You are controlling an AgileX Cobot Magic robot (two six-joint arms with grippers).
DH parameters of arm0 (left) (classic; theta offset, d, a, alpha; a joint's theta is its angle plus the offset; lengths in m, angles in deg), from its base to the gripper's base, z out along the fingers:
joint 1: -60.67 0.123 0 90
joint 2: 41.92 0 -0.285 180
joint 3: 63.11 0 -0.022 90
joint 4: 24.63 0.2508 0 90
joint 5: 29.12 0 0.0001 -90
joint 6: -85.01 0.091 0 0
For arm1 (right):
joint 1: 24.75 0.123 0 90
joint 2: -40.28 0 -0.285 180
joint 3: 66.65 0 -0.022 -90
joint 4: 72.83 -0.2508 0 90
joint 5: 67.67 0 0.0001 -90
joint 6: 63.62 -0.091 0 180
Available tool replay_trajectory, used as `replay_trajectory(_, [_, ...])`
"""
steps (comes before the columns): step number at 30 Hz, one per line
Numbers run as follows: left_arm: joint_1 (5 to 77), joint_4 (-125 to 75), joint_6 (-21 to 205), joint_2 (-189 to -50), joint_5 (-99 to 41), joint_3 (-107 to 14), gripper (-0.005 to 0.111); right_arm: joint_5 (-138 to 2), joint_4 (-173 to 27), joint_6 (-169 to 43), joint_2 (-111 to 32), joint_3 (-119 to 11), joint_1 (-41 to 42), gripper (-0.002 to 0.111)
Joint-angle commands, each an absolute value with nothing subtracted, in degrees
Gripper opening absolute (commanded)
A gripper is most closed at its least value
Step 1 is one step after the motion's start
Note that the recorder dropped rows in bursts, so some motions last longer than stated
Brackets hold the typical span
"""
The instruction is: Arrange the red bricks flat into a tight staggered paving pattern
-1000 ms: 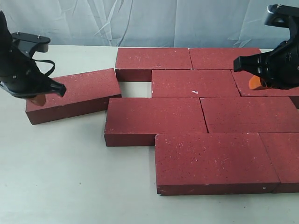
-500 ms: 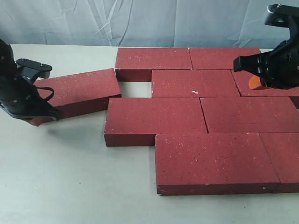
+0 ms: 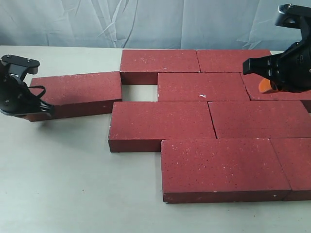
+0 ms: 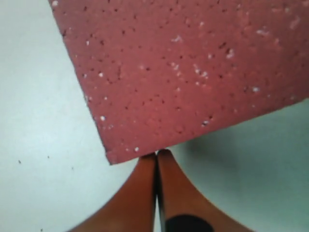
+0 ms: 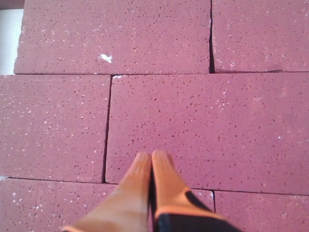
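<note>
My left gripper (image 4: 157,162) has its jaws pressed together, tips at the left end of a loose dark red speckled paver brick (image 3: 77,92) — it lies flat on the pale counter (image 3: 68,184), just left of the paved red bricks (image 3: 194,121). Over the far-right bricks, my right gripper (image 5: 152,162) hovers — jaws pressed together too.

Counter (image 3: 73,184) lies bare and passable in front of and left of the laid bricks (image 3: 204,116), and also behind the loose brick (image 3: 77,92). One small notch (image 3: 139,92) of bare counter sits between the loose brick's right end and the second row, hemmed in by bricks on every side. Left pincer (image 4: 157,155), fingers together, occupies the loose brick's outer end; right pincer (image 5: 152,157), fingers together, hangs over the rear right bricks.
</note>
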State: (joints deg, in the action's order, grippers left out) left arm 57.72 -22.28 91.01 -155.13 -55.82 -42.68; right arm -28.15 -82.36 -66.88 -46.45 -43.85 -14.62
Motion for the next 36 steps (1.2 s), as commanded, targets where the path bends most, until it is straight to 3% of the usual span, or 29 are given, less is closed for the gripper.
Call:
replay_trajectory(1, [57.8, -20.8, 91.1, -155.4, -51.2, -42.4, 0.0, -28.9, -82.3, -66.7, -46.4, -43.7, -15.0, -0.001])
replay_trajectory(17, [57.8, -17.5, 91.1, -155.4, -47.3, -42.4, 0.0, -29.0, -82.3, -66.7, -46.4, -43.7, -15.0, -0.001])
replay_trajectory(29, [57.7, -27.3, 91.0, -147.4, -50.5, -43.7, 0.0, -29.0, -82.4, -66.7, -46.4, -43.7, -15.0, -0.001])
replay_trajectory(36, [54.1, -30.1, 91.0, -149.1, -49.4, -47.0, 0.0, -29.0, -82.5, -66.7, -46.4, -43.7, -15.0, -0.001])
